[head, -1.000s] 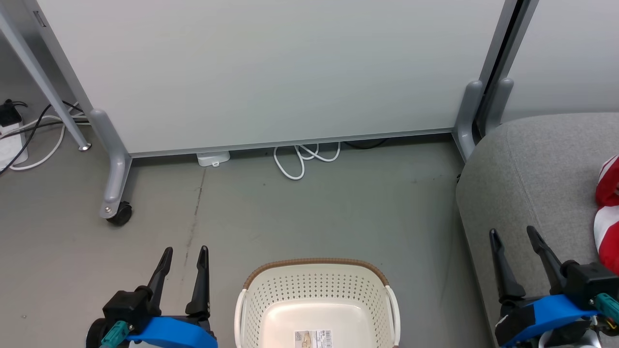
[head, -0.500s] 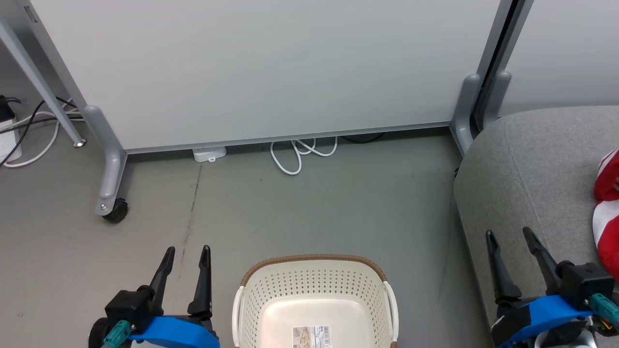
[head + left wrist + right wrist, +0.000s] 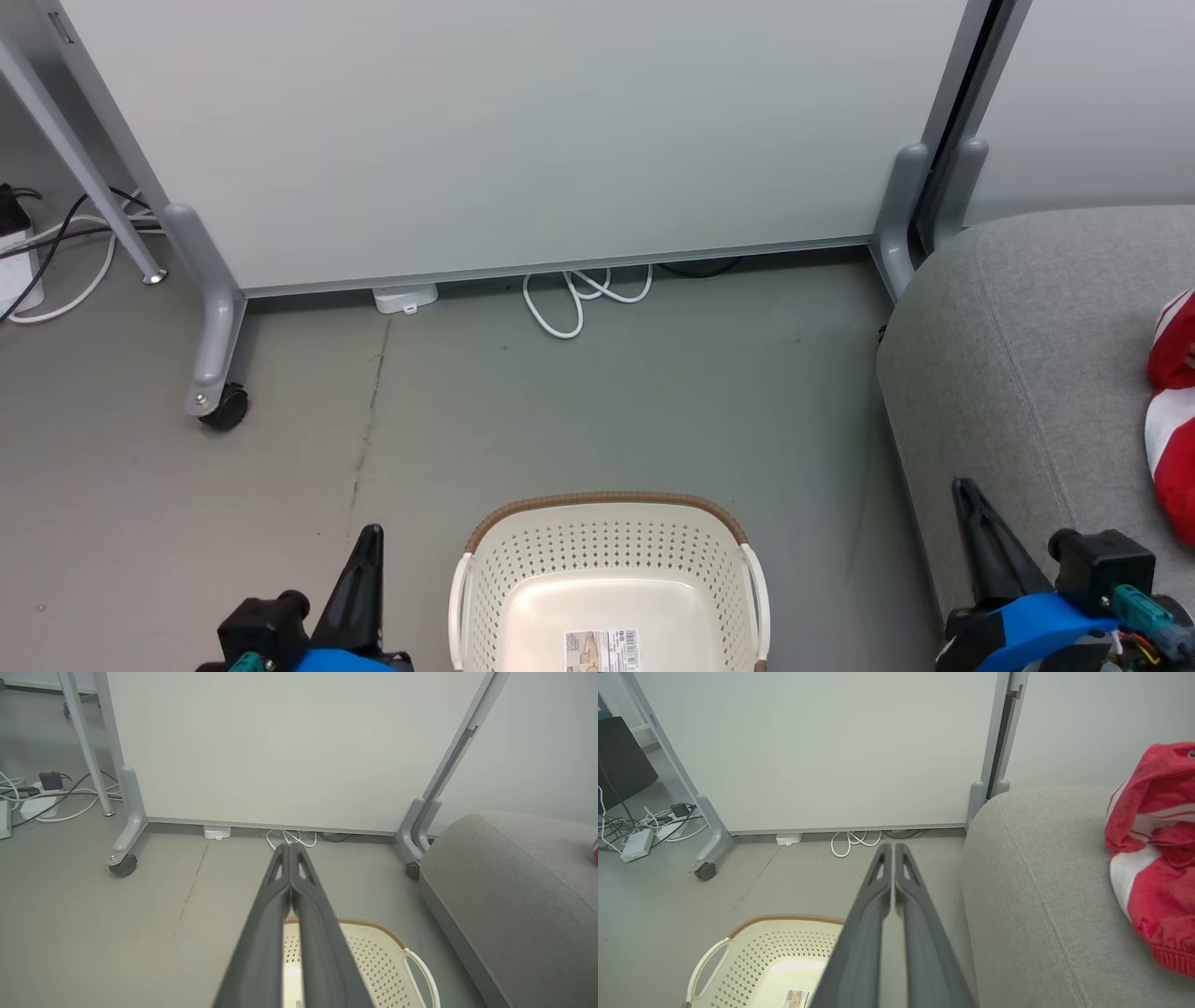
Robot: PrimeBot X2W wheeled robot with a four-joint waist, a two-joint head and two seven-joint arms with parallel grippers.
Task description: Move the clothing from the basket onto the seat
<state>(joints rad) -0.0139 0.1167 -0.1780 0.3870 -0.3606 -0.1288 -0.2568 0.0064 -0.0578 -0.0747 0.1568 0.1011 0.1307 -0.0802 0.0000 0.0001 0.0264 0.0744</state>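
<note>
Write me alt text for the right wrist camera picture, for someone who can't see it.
The right gripper, fingers shut together and holding nothing, points between a cream basket at lower left, no clothing in its visible part, and a grey seat at right, where the red-and-white clothing lies. Behind stand a white panel and loose cables.

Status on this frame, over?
Left gripper shut, empty; right gripper shut, empty. Basket holds nothing visible; clothing on seat. Nothing in the way.
</note>
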